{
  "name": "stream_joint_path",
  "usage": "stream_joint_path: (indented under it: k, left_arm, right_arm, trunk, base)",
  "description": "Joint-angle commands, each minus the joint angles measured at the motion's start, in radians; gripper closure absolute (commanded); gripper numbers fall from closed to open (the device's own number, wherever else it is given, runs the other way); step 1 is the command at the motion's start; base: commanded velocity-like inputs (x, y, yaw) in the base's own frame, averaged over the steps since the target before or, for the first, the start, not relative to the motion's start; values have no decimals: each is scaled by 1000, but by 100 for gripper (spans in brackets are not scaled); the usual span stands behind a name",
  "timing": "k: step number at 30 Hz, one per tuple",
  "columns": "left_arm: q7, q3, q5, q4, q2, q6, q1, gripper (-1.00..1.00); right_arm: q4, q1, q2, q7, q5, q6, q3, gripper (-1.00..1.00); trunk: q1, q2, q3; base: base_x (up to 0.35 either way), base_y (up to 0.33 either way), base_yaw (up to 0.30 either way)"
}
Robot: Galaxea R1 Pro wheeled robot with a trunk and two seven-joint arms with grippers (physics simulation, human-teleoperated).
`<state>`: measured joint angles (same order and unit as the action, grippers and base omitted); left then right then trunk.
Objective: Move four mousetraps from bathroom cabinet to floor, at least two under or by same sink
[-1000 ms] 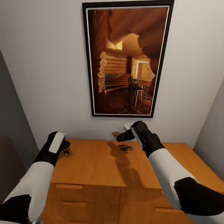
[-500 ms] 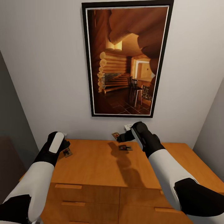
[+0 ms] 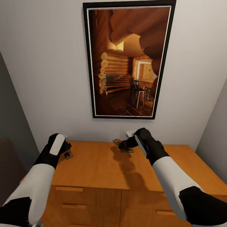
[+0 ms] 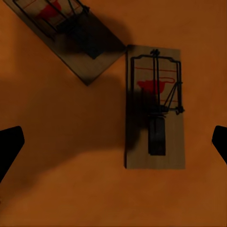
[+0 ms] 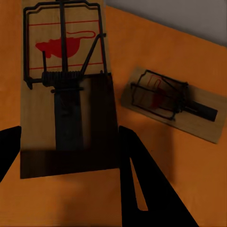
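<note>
Right pincer [image 5: 66,146] wide, gripping tan wooden mousetrap [image 5: 64,85] above orange-brown wooden cabinet [image 3: 94,167]; left pincer [image 4: 113,142] wide above another.

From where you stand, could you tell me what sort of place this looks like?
Probably a domestic room, though which room I cannot tell: an orange-brown wooden cabinet with drawers stands against a plain pale wall, a large framed picture of a log-cabin interior hangs above it, and mousetraps lie on its top.
</note>
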<state>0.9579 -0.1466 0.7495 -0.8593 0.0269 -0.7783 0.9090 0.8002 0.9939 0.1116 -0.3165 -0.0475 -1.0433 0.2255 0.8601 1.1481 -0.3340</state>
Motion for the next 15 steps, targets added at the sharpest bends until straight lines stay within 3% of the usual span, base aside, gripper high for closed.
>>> stream_joint_path:
  k: [1,5,15]
  left_arm:
    - [8,0,9,-1,0,-4,1,-100]
    - [8,0,5,2,0,-19,1,-100]
    - [10,0,-1,2,0,-33,1,-100]
  right_arm:
    - [3,0,-5,-14,-4,-4,2,100]
    - [28,-3,-34,-94,-10,-4,3,100]
    - [60,-4,-51,-133,-14,-4,25,100]
  trunk:
    - [0,1,-1]
    - [0,1,-1]
    - [0,1,-1]
  base:
    - [0,0,0]
    - [0,0,0]
    - [0,-4,0]
